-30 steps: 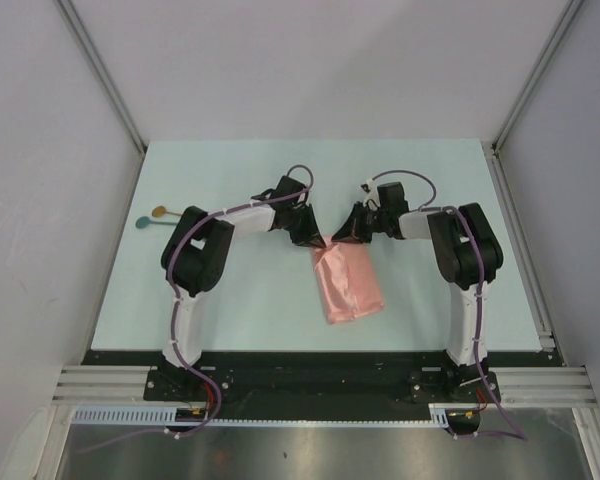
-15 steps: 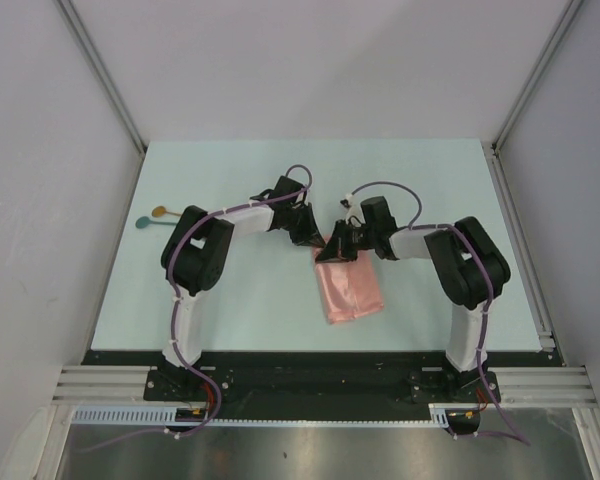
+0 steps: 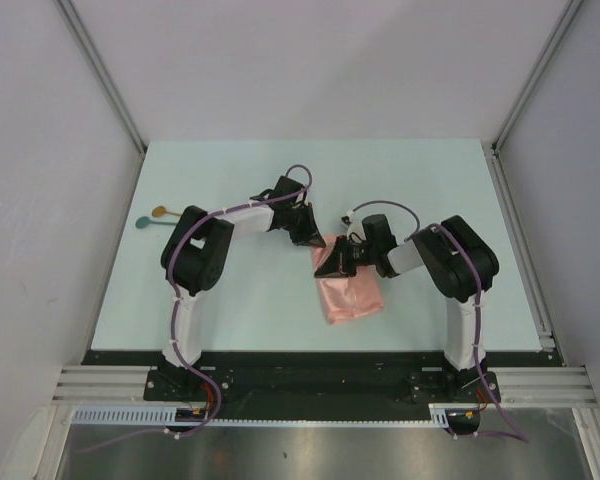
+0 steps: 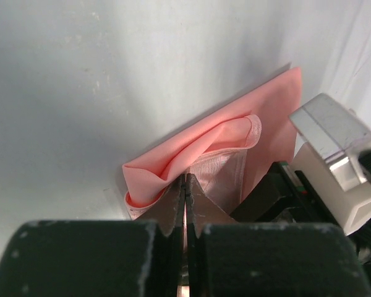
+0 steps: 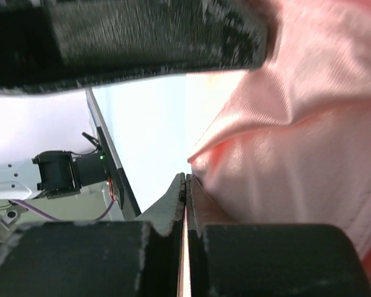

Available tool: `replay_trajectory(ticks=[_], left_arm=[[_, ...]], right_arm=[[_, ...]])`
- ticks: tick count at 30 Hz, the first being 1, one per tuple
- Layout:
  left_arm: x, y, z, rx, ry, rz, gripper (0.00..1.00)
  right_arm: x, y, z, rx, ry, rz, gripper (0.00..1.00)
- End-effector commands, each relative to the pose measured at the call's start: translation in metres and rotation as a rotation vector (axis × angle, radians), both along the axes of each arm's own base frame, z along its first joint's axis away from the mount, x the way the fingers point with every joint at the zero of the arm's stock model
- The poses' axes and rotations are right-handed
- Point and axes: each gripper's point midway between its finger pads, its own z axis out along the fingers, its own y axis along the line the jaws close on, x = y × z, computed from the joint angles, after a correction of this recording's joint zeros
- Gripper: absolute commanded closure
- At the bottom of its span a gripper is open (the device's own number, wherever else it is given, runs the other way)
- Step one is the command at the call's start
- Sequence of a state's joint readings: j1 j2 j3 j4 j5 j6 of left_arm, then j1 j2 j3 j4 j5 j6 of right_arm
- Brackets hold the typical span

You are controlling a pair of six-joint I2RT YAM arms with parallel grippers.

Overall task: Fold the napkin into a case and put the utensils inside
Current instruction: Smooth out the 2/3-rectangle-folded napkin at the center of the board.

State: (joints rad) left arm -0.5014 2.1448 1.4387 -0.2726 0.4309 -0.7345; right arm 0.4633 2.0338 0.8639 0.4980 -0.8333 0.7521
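At the far end of the long-folded salmon-pink cloth napkin, pointing toward the near edge: left end effector, clamped shut on it; about midway along it: right end effector, shut and sliding toward the near edge.

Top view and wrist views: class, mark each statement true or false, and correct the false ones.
1. The napkin lies fully spread out. False: it is folded into a narrow layered shape.
2. The spoons lie near the table's left edge, apart from the napkin. True.
3. The left arm's fingers stand wide open. False: they are shut on the napkin's edge.
4. The right arm's fingers are shut, with the napkin right against them. True.
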Motion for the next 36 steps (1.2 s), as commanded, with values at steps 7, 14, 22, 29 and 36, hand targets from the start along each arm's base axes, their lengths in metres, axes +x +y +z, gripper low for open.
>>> replay_trajectory(ticks=[7,14,22,29,36], left_arm=[[-0.004,0.019,-0.036,0.092,0.050,0.037,1.00],[-0.004,0.019,-0.037,0.093,0.052,0.041,1.00],[-0.004,0.020,-0.038,0.098,0.053,0.040,1.00],[-0.004,0.020,-0.038,0.100,0.055,0.040,1.00],[-0.003,0.021,-0.040,0.104,0.056,0.040,1.00]], right_arm=[[-0.037,-0.002,-0.002,0.019,0.007,0.031,1.00],[-0.055,-0.007,0.002,0.026,0.014,0.034,1.00],[-0.078,-0.006,0.008,0.031,0.015,0.052,1.00],[-0.102,-0.007,0.000,0.033,0.049,0.068,1.00],[-0.123,-0.007,-0.006,0.030,0.070,0.090,1.00]])
